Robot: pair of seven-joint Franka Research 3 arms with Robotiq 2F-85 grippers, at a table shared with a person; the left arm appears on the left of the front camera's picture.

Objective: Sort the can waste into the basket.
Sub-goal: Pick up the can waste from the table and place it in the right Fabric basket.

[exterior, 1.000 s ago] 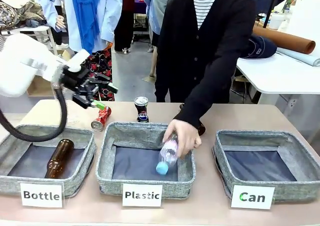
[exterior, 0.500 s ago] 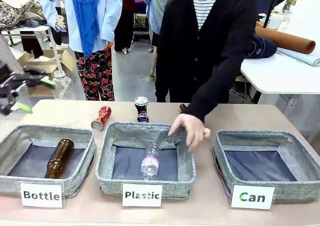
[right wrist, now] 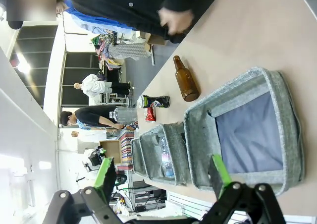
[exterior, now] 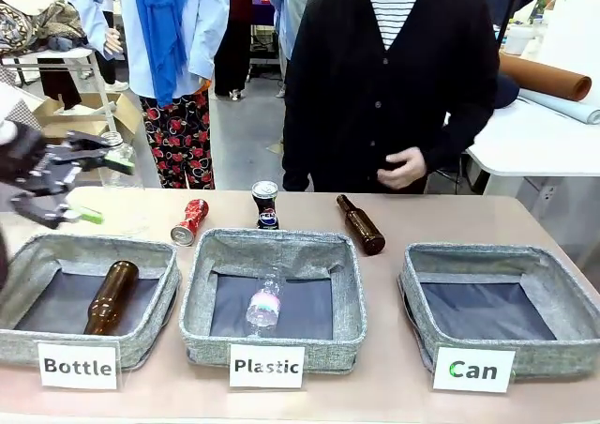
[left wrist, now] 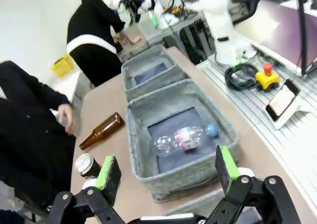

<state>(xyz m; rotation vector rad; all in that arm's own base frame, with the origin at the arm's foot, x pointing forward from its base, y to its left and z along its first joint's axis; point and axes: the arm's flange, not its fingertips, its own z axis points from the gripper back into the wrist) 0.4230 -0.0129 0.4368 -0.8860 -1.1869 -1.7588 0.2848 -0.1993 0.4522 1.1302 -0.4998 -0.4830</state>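
A dented red can [exterior: 190,221] lies on its side behind the Bottle basket, and a dark Pepsi can [exterior: 265,204] stands upright behind the Plastic basket. The grey "Can" basket [exterior: 497,255] sits at the right front with nothing in it. My left gripper [exterior: 103,188] hovers open above the table's far left, well left of the red can, with nothing between its fingers. The left wrist view shows the left gripper [left wrist: 167,172], the Pepsi can [left wrist: 88,164] and the Can basket [left wrist: 148,87]. My right gripper [right wrist: 161,172] is open and bare, looking over the Can basket [right wrist: 197,135], Pepsi can [right wrist: 153,101] and red can [right wrist: 149,114].
A brown glass bottle [exterior: 361,224] lies on the table behind the gap between the Plastic basket [exterior: 272,246] and the Can basket. A clear plastic bottle [exterior: 263,302] lies in the Plastic basket. The Bottle basket [exterior: 94,248] holds a brown bottle [exterior: 111,295]. The person stands across the table, hands at the waist.
The person dropped the plastic bottle into the Plastic basket and drew the hand back. My left gripper swung away to the far left, then came partway back, still open.
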